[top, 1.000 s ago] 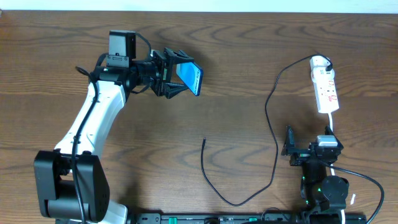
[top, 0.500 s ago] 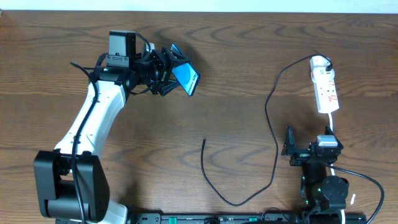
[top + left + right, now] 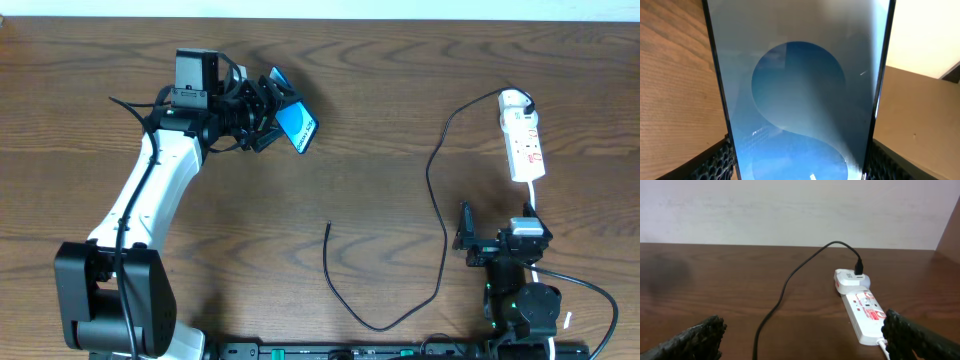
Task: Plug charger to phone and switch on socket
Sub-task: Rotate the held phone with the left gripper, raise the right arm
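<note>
My left gripper (image 3: 272,113) is shut on the phone (image 3: 296,128) and holds it tilted above the table at the back left. In the left wrist view the phone's (image 3: 800,90) blue screen fills the frame, with a black pad (image 3: 715,162) pressed on each long edge. The charger (image 3: 437,220), a thin black cable, runs from the far end of the white socket (image 3: 524,140) down across the table. Its free tip (image 3: 329,225) lies near the middle. My right gripper (image 3: 800,340) is open and empty, raised at the front right, just short of the socket (image 3: 862,307).
A white cord (image 3: 536,205) leaves the socket's near end toward the right arm's base. The charger's loop (image 3: 385,325) lies near the table's front edge. A pale wall (image 3: 790,210) stands behind the table.
The left wrist has rolled, and the phone has tilted and shifted slightly left. The right arm, cable and socket have not moved.
</note>
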### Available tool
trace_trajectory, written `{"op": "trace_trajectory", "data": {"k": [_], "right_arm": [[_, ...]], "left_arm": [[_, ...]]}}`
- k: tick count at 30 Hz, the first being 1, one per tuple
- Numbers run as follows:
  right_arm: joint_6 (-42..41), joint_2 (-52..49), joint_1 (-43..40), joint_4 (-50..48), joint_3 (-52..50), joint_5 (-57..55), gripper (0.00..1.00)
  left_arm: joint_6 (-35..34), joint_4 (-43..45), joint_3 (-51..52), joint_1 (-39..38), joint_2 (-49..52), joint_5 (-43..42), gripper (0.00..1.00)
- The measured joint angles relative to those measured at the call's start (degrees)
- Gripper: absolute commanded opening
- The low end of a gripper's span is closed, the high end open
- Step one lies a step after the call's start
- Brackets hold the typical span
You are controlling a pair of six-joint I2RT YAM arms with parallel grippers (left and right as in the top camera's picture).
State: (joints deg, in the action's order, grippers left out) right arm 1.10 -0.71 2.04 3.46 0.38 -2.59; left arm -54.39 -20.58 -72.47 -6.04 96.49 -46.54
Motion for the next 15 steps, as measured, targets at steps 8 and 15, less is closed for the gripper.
{"op": "trace_trajectory", "data": {"k": [8, 15], "right_arm": [[-0.02, 0.0, 0.0, -6.34, 0.0, 4.83, 0.99], [-5.27, 0.0, 0.0, -9.92, 0.2, 12.2, 0.99]], "left_arm": [[2.12, 0.02, 0.0, 0.0, 0.0, 0.31, 0.07], [2.36, 0.04, 0.0, 0.0, 0.0, 0.39, 0.07]]}}
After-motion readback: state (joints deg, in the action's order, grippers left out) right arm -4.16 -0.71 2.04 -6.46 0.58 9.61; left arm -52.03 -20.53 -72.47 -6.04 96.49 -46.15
